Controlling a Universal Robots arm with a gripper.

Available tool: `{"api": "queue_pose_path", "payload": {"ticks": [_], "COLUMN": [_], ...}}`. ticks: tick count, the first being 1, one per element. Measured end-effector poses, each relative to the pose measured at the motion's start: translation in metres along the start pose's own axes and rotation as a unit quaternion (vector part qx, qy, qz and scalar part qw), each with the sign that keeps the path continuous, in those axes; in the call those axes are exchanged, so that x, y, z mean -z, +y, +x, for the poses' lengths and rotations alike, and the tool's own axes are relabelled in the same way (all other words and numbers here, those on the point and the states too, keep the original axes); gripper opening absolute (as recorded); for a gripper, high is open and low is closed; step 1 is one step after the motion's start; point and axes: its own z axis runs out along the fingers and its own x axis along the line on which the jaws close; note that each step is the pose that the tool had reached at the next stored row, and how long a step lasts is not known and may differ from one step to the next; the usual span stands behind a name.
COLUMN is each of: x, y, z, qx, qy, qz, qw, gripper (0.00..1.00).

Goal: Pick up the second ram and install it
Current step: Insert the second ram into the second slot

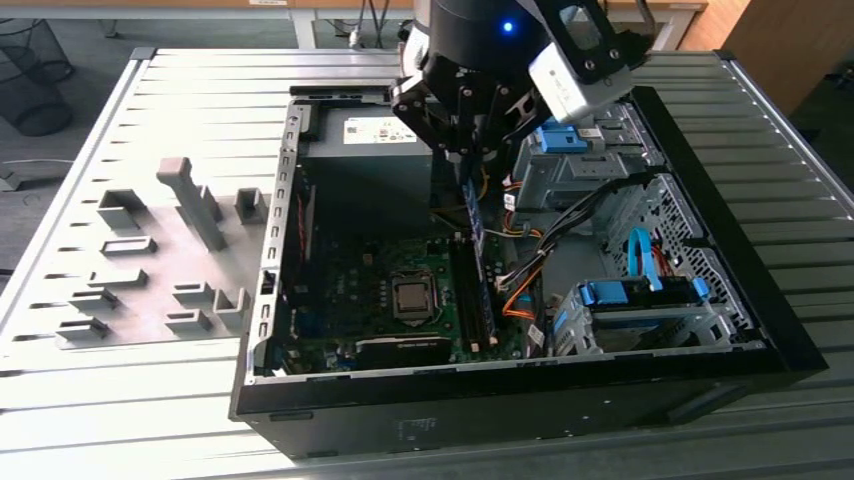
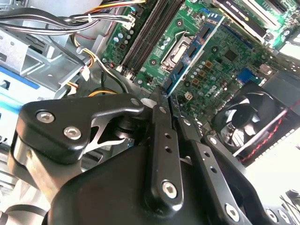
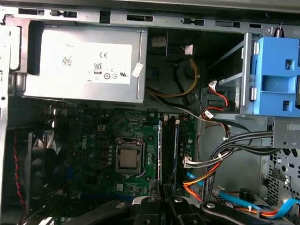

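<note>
My gripper (image 1: 461,165) hangs inside the open computer case (image 1: 694,200), above the motherboard. Its fingers are shut on the second ram (image 1: 474,215), a long narrow stick seen edge-on with a bluish-green edge. In the second wrist view the stick (image 2: 194,54) runs out from between the black fingertips of the gripper (image 2: 166,93). It sits over the dark memory slots (image 1: 463,300) beside the processor socket (image 1: 414,297), in line with them. The first wrist view has the gripper (image 3: 167,199) and the stick (image 3: 176,150) over the slots (image 3: 165,140).
The grey power supply (image 1: 367,135) lies at the case's far end. Bundled cables (image 1: 521,270) and blue drive caddies (image 1: 634,295) crowd the exterior view's right of the slots. A fan (image 2: 248,122) sits near the socket. Grey holder blocks (image 1: 160,260) stand on the slatted table.
</note>
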Motion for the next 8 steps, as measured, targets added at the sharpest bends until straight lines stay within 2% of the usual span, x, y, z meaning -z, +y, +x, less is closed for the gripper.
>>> {"api": "queue_pose_path", "payload": {"ticks": [8], "x": [-0.0146], "y": [0.0], "z": [-0.0006], "qx": [0.0], "qy": [0.0], "qz": [0.0], "qw": [1.0], "gripper": [0.14]}}
